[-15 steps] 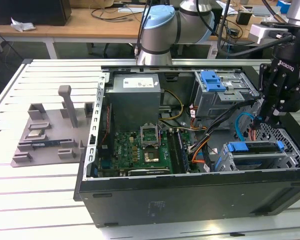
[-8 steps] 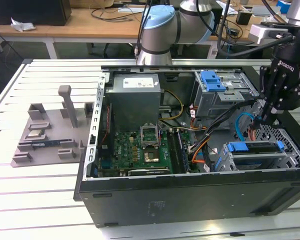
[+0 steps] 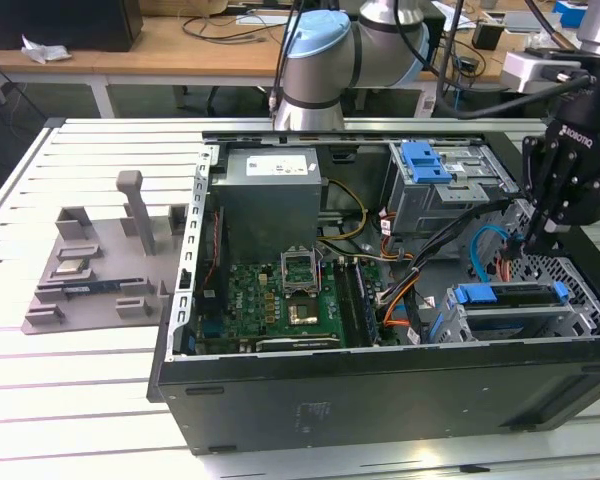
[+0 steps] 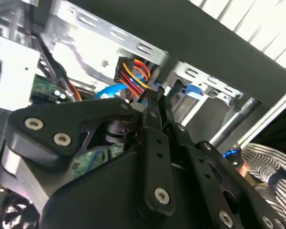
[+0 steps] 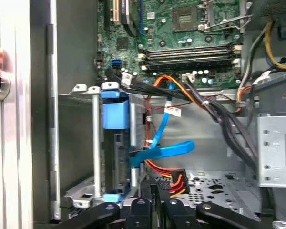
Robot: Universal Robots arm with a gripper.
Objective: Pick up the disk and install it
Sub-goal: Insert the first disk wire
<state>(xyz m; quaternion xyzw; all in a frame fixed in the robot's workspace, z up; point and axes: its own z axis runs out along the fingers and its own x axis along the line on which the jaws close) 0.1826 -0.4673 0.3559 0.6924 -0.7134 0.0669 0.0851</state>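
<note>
The black two-finger gripper [image 3: 536, 243], fingers drawn together and most likely gripping a cable, hangs inside the open black computer case [image 3: 380, 395] just beside the blue-bracketed silver-grey disk [image 3: 510, 300] seated in its metal bay [image 5: 83, 143].

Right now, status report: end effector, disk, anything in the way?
End effector shut, most likely on a cable, inside the case. Disk sits in its cage, blue bracket showing. Orange and blue cables bunched beside it.
</note>
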